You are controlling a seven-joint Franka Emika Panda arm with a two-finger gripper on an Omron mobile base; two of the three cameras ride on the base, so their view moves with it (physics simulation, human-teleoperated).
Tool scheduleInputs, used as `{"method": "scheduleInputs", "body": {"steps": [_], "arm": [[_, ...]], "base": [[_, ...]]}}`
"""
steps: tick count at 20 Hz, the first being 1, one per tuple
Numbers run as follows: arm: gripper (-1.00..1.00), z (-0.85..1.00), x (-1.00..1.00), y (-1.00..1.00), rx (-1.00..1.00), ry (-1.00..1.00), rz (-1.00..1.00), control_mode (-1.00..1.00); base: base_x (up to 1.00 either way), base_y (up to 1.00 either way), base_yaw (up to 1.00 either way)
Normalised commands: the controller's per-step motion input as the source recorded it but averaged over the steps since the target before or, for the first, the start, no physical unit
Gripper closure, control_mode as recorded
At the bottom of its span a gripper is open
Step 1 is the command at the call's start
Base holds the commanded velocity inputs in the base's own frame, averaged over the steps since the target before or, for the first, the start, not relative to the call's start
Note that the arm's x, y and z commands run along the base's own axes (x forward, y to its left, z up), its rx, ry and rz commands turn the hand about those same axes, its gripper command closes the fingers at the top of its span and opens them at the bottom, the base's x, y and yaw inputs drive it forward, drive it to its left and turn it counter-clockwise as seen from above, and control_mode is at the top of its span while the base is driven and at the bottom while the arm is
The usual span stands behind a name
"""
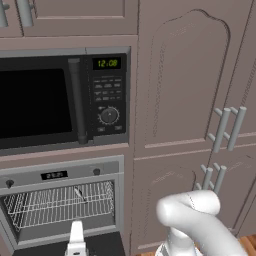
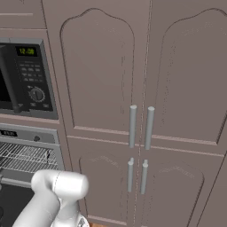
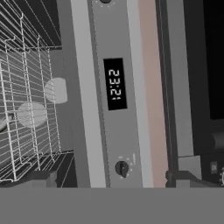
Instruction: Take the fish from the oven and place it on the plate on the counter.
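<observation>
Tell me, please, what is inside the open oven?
Inside the oven a wire rack spans the cavity, with a small dark slender thing, probably the fish, on it. The cavity's lower part cannot be seen.

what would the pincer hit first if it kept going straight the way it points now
Most likely the oven's grey control panel, near its small display. In the hand view the pincer faces that panel head on, with the open cavity and wire rack off to one side. How far off the panel is can't be judged.

Oven (image 1: 60, 200) open; wire rack (image 1: 60, 205) inside carries small dark fish (image 1: 79, 194), lying on wires.
</observation>
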Motion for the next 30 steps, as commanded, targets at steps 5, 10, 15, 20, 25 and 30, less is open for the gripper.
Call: {"method": "scheduleInputs", "body": {"steps": [5,10,15,20,25,30], "arm": [[-1.0,-0.29,0.0,0.15,-0.04,-0.09,0.0,-1.0],[-1.0,-0.45,0.02,0.0,-0.07,-0.15,0.0,-1.0],[-1.0,-0.56,0.22,-0.09,-0.01,-0.01,-0.04,-1.0],[-1.0,0.03,0.17,-0.07,0.12,0.32,0.0,-1.0],[-1.0,0.0,0.34,-0.11,0.15,0.37,0.0,-1.0],[-1.0,-0.16,0.4,-0.02,0.02,0.06,0.0,-1.0]], "base": [[0.0,0.0,0.0],[0.0,0.0,0.0],[0.0,0.0,0.0],[0.0,0.0,0.0],[0.0,0.0,0.0],[0.0,0.0,0.0]]}}
